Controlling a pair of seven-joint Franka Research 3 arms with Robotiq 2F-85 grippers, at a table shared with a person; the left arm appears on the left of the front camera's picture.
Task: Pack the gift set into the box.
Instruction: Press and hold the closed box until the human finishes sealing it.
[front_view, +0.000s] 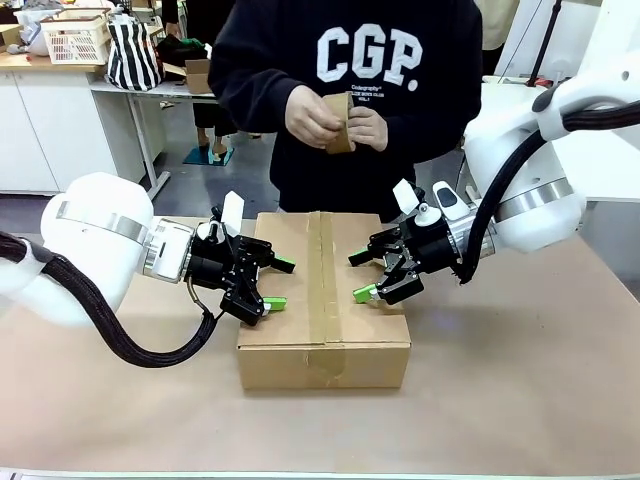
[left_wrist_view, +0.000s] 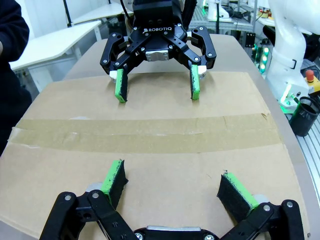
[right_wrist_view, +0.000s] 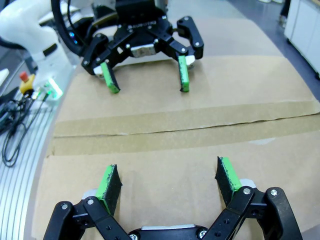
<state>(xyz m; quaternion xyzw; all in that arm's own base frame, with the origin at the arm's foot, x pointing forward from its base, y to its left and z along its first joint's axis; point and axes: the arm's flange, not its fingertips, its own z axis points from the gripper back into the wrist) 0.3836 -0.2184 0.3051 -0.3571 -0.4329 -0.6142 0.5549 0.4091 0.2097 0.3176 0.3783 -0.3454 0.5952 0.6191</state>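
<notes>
Closed box on the worktop, directly beneath my left fingers and right fingers; both pairs spread open, facing across its taped seam.

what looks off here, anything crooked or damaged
Nothing is spilled or broken. The box sits square on the table, though its flaps are shut and the tape along the seam is a little wrinkled. The left gripper and right gripper hang open over its top, one each side of the tape.
</notes>
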